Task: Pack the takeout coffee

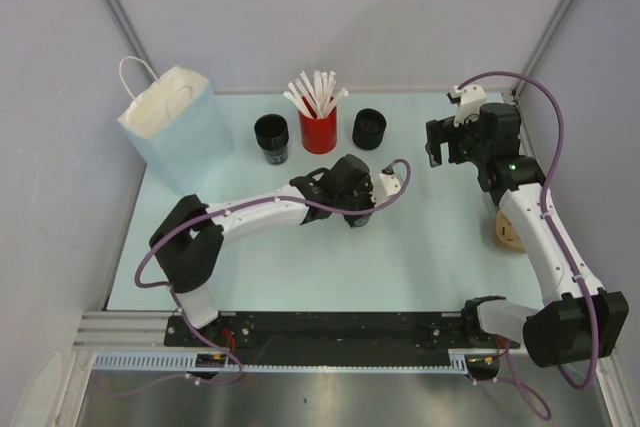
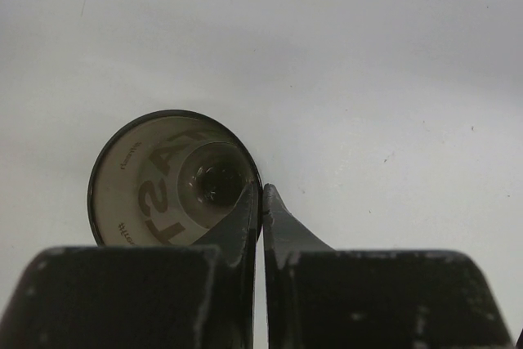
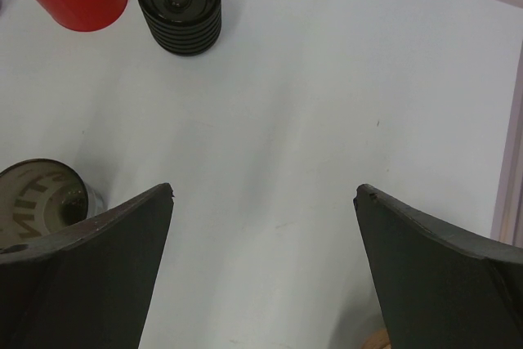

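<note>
Where L pincer (image 2: 260, 192) nips, coffee cup (image 2: 135, 190)'s rim sits

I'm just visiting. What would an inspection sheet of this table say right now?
Surface: pale mat, no spills seen.
Job's things: black-rimmed cup upright; blue paper bag back left.
Clutter: red cup of white sticks, open black cup, stack of black lids, tan tray partly hidden.
Grippers: left gripper shut on the black-rimmed cup's rim; right gripper open, empty.
Cables: purple cables in loose loops.
Surroundings: grey walls.

Glossy smooth plastic takeout coffee (image 3: 178, 6) (matt, smooth table (image 3: 327, 120)).
</note>
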`<move>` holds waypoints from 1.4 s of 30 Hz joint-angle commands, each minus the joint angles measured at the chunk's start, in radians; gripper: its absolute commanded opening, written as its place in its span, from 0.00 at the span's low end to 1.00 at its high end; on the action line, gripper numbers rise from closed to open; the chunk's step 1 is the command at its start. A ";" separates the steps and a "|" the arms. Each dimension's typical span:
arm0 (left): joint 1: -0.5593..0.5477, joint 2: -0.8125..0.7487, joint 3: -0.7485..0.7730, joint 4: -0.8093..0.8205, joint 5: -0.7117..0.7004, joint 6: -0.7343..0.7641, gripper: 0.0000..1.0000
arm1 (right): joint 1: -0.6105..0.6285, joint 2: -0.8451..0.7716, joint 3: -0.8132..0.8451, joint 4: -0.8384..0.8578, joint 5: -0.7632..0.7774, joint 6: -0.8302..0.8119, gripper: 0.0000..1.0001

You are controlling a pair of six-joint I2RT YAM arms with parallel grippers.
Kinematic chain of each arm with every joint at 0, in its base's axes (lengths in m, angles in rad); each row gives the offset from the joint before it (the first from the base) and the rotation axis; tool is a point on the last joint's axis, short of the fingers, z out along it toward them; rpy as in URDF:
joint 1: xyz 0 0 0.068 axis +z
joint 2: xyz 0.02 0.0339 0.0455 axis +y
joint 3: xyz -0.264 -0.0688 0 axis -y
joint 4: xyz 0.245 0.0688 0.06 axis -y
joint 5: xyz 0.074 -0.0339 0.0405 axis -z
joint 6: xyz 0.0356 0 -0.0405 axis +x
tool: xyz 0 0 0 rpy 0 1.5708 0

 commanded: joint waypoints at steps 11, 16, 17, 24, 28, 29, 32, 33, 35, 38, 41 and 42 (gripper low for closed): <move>-0.014 -0.029 -0.005 0.023 -0.018 0.012 0.47 | -0.004 -0.014 0.001 0.033 0.008 0.002 1.00; -0.014 -0.054 -0.002 0.018 -0.041 0.020 0.69 | -0.004 -0.009 0.000 0.030 0.000 0.001 1.00; -0.012 -0.072 0.001 0.013 -0.052 0.023 0.76 | -0.004 -0.008 0.001 0.027 -0.004 0.001 1.00; 0.020 -0.199 0.033 -0.016 -0.092 0.046 0.99 | 0.005 0.015 0.001 0.015 -0.058 -0.012 1.00; 0.100 -0.281 0.036 -0.031 -0.089 0.048 0.99 | 0.039 0.047 0.003 0.038 -0.084 -0.022 1.00; 0.153 -0.316 0.037 -0.034 -0.084 0.046 1.00 | 0.066 0.064 0.003 0.044 -0.084 -0.021 1.00; 0.282 -0.374 0.045 -0.062 -0.035 0.035 0.99 | 0.146 0.100 0.009 0.081 -0.073 -0.031 1.00; 0.313 -0.385 0.045 -0.072 -0.018 0.035 1.00 | 0.171 0.133 0.018 0.082 -0.073 -0.045 1.00; 0.392 -0.419 0.038 -0.109 0.031 0.049 0.99 | 0.197 0.176 0.052 0.091 -0.084 -0.061 1.00; 0.460 -0.456 0.008 -0.157 0.089 0.083 0.99 | 0.212 0.268 0.099 0.154 -0.102 -0.033 0.98; 0.476 -0.463 0.005 -0.241 0.108 0.130 0.99 | 0.206 0.369 0.153 0.222 -0.144 0.001 0.95; 0.479 -0.465 0.004 -0.264 0.120 0.138 0.99 | 0.206 0.392 0.165 0.236 -0.156 0.007 0.95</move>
